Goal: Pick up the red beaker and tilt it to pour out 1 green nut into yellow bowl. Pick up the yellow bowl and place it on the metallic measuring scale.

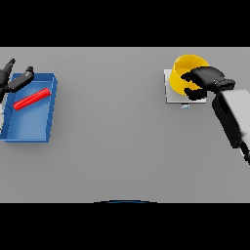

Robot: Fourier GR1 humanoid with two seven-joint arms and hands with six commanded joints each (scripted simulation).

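Left hand [10,78] at far left edge, fingers spread, holding nothing, over corner of blue tray [29,124]. Red beaker [31,99] lies on side in tray — pour looks finished, nut not visible. Right hand [202,80] curled round rim of yellow bowl [188,66], bowl over metallic scale [171,90] — placement nearly done, release left.

yellow bowl [188,66]: front rim hidden by right hand [207,78] | left hand [12,78]: cut by edge
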